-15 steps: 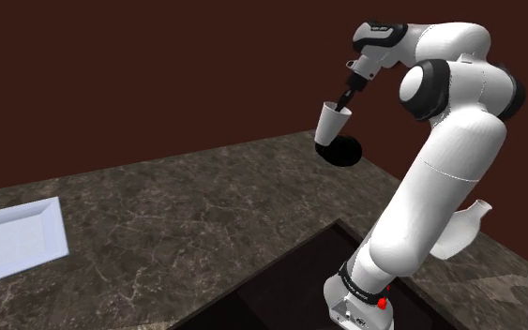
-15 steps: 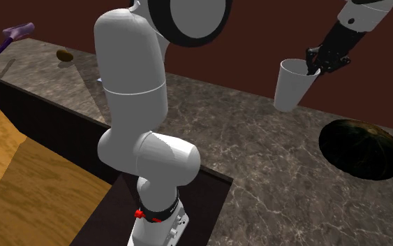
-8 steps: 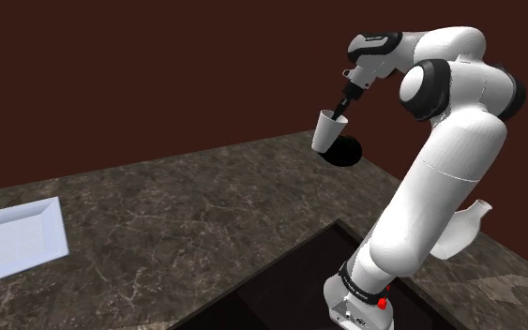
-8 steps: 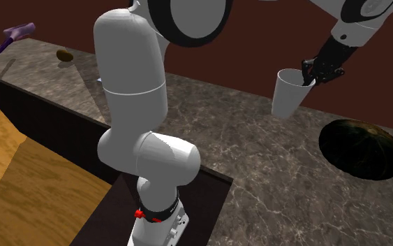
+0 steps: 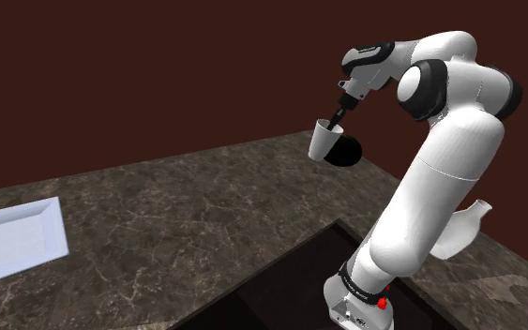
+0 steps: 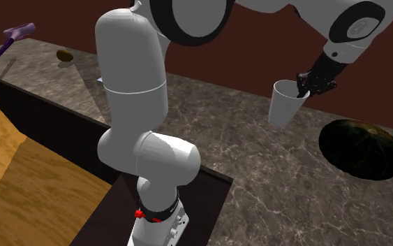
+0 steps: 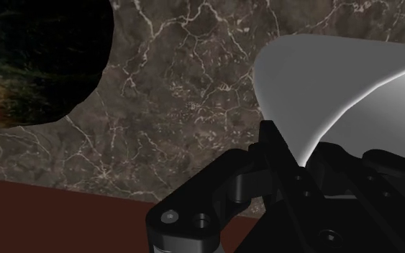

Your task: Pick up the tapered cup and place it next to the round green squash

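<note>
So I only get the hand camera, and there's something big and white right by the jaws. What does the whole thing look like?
Observer: It's a plain white cup that narrows toward its base. It hangs below the jaws, which pinch its rim.
Operator: And where's that dark lump from it?
Observer: That's the squash, round and very dark. In the second exterior view it sits to the cup's right, with bare counter showing between them.
Operator: Is anything else up there?
Observer: Yes, a white tray lies at the shoulder view's far left, well away from the cup.
</note>
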Robot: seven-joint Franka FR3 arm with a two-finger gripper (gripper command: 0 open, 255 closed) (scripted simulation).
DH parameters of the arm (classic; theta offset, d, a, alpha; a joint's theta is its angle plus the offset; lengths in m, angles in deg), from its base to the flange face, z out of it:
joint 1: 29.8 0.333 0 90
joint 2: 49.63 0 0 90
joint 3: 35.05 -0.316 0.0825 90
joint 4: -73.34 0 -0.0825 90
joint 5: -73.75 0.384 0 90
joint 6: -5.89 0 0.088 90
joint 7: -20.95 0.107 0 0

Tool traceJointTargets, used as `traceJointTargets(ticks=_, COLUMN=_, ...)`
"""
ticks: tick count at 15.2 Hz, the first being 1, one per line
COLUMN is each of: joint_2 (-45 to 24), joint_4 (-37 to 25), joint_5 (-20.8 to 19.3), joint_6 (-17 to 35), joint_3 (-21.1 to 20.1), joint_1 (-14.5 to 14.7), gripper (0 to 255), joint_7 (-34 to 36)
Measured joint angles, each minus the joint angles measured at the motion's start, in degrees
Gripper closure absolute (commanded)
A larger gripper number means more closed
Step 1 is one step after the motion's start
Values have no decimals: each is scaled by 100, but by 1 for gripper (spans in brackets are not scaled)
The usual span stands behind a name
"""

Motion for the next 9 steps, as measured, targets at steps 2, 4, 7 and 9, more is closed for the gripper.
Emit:
traceJointTargets(ticks=2, joint_2=-54, joint_4=110, joint_5=54, joint_6=131, joint_3=-5, joint_1=-11, gripper=255, joint_7=-63)
traceJointTargets(ticks=4, joint_2=-105, joint_4=206, joint_5=109, joint_6=246, joint_3=-10, joint_1=-24, gripper=255, joint_7=-127)
traceJointTargets(ticks=7, joint_2=-213, joint_4=354, joint_5=221, joint_6=440, joint_3=-32, joint_1=-41, gripper=255, joint_7=-226)
traceJointTargets(ticks=9, joint_2=-246, joint_4=484, joint_5=268, joint_6=581, joint_3=-45, joint_1=-40, gripper=255, joint_7=-279)
